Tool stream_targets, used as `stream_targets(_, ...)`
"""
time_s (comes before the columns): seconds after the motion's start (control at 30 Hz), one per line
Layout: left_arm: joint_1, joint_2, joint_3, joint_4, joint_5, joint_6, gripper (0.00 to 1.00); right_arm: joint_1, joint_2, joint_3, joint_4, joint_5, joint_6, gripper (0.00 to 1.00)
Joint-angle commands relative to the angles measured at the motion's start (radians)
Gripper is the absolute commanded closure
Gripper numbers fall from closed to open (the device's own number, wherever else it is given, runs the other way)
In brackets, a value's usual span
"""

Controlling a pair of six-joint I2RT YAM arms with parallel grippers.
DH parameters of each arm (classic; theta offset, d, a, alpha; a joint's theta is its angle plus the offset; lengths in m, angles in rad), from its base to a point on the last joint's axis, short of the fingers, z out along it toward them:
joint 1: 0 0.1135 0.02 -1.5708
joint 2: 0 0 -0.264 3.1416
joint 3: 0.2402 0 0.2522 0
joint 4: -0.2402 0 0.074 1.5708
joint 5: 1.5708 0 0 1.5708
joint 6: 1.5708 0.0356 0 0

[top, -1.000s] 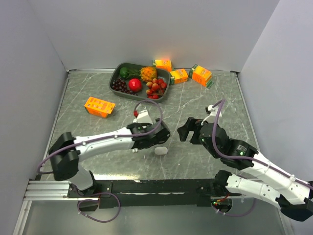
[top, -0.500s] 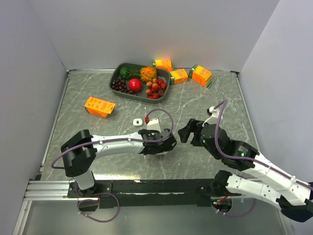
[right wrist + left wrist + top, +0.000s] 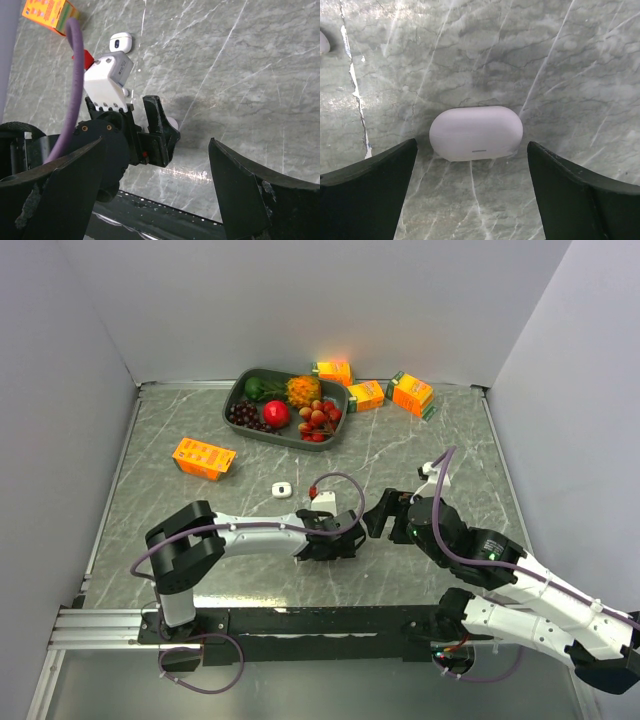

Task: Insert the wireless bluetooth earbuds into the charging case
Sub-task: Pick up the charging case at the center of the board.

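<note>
A closed white charging case (image 3: 476,133) lies flat on the marble. My left gripper (image 3: 472,145) is open, one black finger on each side of the case and not touching it. From above, the left gripper (image 3: 333,540) covers that case. In the right wrist view only a sliver of the case (image 3: 173,121) shows behind the left gripper's fingers (image 3: 159,131). My right gripper (image 3: 385,515) stands open just right of the left one, with nothing between its fingers (image 3: 156,142). A second small white case (image 3: 281,488) sits farther back on the left (image 3: 120,42). The earbuds are out of view.
A dark tray (image 3: 240,390) of fruit stands at the back. Orange cartons lie at the left (image 3: 204,457) and at the back (image 3: 334,371) (image 3: 366,394) (image 3: 412,393). A small white thing (image 3: 322,42) shows at the left wrist view's edge. Walls enclose the table on three sides.
My left gripper has moved right and toward the near edge, down over the charging case, uncovering the second white case behind it. The right gripper has shifted slightly nearer.
</note>
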Motion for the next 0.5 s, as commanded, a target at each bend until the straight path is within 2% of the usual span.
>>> stream_targets(0.0,-0.001,0.042,0.017,0.006,0.016,0.008,0.01,-0.001,-0.028,0.002,0.007,0.019,-0.017,0.10)
stream_targets(0.17,-0.003,0.053,0.014,0.009,0.026,0.011,0.01,-0.004,-0.059,-0.035,0.030,0.023,-0.016,0.10)
stream_targets(0.47,-0.004,0.105,0.047,-0.063,0.039,-0.021,0.09,-0.003,-0.042,-0.029,0.041,0.025,-0.031,0.10)
